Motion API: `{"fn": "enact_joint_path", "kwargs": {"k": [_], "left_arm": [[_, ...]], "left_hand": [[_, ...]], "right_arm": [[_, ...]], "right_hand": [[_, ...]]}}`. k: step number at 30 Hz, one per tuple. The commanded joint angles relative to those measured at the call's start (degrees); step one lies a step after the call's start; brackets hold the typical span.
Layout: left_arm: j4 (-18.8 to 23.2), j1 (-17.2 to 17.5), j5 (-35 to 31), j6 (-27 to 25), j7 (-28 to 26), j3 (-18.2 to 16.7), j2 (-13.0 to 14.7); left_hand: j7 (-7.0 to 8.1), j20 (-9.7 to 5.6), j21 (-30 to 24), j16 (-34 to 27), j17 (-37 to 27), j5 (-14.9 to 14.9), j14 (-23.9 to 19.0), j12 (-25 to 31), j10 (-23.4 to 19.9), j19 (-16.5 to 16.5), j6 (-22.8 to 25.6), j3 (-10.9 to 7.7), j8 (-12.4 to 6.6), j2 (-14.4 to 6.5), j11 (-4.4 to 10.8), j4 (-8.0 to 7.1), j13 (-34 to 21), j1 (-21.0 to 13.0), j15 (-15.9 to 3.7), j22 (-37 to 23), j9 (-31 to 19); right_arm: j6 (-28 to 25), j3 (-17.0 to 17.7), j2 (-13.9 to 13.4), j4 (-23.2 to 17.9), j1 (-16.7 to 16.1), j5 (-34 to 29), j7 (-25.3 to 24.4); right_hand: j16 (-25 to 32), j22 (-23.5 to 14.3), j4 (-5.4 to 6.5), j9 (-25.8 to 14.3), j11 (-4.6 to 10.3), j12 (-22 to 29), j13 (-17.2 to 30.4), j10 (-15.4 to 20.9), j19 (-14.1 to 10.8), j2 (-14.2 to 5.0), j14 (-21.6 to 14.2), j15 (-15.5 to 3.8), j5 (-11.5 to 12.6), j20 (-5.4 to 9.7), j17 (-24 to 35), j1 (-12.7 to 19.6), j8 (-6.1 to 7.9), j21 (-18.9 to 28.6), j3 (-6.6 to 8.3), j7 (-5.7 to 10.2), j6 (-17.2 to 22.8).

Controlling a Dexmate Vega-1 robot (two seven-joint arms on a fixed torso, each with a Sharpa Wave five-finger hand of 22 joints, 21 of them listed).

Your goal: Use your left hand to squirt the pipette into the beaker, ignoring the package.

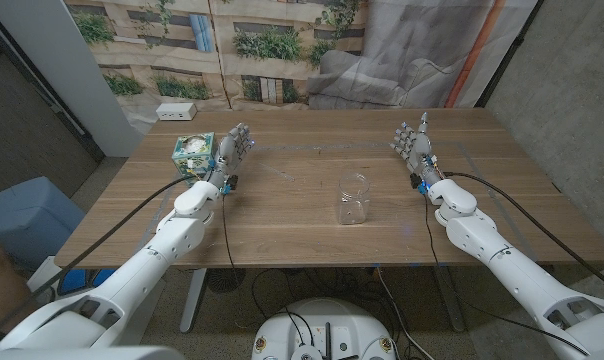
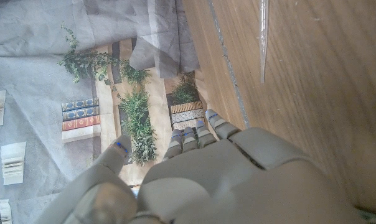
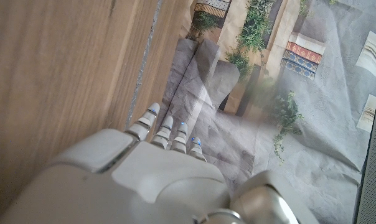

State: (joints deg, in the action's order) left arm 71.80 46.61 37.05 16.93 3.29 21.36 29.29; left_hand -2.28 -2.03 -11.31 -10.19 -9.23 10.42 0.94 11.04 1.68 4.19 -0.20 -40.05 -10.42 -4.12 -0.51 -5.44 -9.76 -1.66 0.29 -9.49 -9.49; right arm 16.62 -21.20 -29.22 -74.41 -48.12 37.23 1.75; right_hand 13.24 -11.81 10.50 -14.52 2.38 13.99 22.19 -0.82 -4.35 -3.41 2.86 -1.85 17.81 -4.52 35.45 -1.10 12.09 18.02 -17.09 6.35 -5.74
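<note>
Waiting with left hand (image 1: 233, 150) empty, fingers loosely apart, beside package (image 1: 194, 152). Pipette (image 2: 263, 38) flat on table (image 1: 292, 215) near it; beaker (image 1: 353, 198) mid-table. Right hand (image 1: 414, 148) empty, fingers apart. Risks: bumping package, flicking thin pipette away.

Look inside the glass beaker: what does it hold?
The beaker looks empty; wood table shows through its clear glass. Any trace of clear liquid is too fine to tell.
</note>
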Motion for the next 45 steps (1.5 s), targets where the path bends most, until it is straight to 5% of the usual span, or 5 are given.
{"fn": "enact_joint_path", "kwargs": {"k": [1, 10, 21, 29, 45], "left_arm": [[-0.1, -0.8, -1.2, 0.9, 0.9, 0.4, 0.7], [6.0, 1.8, -2.9, 0.0, -2.3, -0.2, 3.1], [11.5, 4.2, -6.2, 1.0, -2.7, -0.3, 6.6], [14.4, 5.3, -10.5, 3.2, -3.5, -0.5, 9.0], [17.0, 4.5, -24.0, 9.4, -5.4, 0.2, 12.6]], "left_hand": [[-0.31, -1.94, -0.2, -0.2, -0.1, 0.2, 0.2, 0.3, 0.1, 0.7, 0.2, -0.46, -0.30, -3.7, 0.26, 0.60, -0.1, -0.5, -0.26, -0.2, -0.3], [0.35, -2.21, 0.1, 0.0, -0.1, 0.0, -0.2, 0.2, -0.4, 1.0, 0.5, -0.85, -0.25, -3.3, 0.81, 3.24, -0.1, -1.9, -0.74, 0.0, -0.3], [1.44, -2.10, 0.6, 0.1, -0.2, 0.3, -1.0, 0.2, -1.8, 1.6, 2.4, -2.84, -0.80, -3.1, 1.41, 11.98, -0.2, -7.2, -1.63, 0.0, -0.4], [1.72, -1.99, 0.6, 0.1, -0.2, 0.6, -1.3, 0.3, -2.8, 2.0, 3.1, -3.45, -1.01, -2.7, 2.08, 15.15, -0.2, -9.5, -2.09, 0.0, -0.4], [2.45, -1.15, 0.4, -0.2, -0.2, 1.0, -2.9, 0.8, -5.6, 3.7, 6.0, -4.55, -1.65, -2.5, 2.98, 16.59, -0.3, -14.1, -2.80, 0.0, -0.4]], "right_arm": [[0.0, 0.0, 0.0, 0.0, 0.0, 0.0, 0.0], [0.1, 0.0, 0.1, 0.1, 0.1, 0.0, 0.0], [0.1, 0.0, 0.1, 0.1, 0.1, 0.0, 0.0], [0.1, 0.0, 0.1, 0.1, 0.1, 0.0, 0.0], [0.1, 0.0, 0.0, 0.1, 0.1, 0.0, 0.0]], "right_hand": [[0.2, -0.1, -0.05, -0.1, 0.60, 0.2, 0.1, 0.4, 0.0, -3.36, 0.4, -4.82, 0.2, -0.39, 0.2, 0.0, 0.28, 0.3, -0.38, 0.41, 0.1], [0.2, -0.1, -0.06, -0.1, 0.35, 0.0, -0.1, -0.3, 0.0, -3.35, 0.4, -4.81, 0.3, -0.40, 0.2, 0.0, 0.27, 0.2, -0.37, 0.48, 0.0], [0.2, -0.1, -0.05, -0.1, 0.14, 0.0, -0.3, -0.5, -0.1, -3.35, 0.4, -4.70, 0.3, -0.41, 0.2, 0.0, 0.27, 0.2, -0.38, 0.53, 0.0], [0.2, -0.1, -0.05, -0.1, 0.34, 0.1, -0.3, -0.4, -0.1, -3.34, 0.4, -4.64, 0.3, -0.39, 0.2, 0.0, 0.30, 0.1, -0.38, 0.51, 0.1], [0.2, -0.1, -0.05, -0.1, 0.65, 0.4, -0.5, 0.3, -0.1, -3.33, 0.5, -4.75, 0.3, -0.41, 0.2, 0.0, 0.28, 0.1, -0.40, 0.56, 0.0]]}}
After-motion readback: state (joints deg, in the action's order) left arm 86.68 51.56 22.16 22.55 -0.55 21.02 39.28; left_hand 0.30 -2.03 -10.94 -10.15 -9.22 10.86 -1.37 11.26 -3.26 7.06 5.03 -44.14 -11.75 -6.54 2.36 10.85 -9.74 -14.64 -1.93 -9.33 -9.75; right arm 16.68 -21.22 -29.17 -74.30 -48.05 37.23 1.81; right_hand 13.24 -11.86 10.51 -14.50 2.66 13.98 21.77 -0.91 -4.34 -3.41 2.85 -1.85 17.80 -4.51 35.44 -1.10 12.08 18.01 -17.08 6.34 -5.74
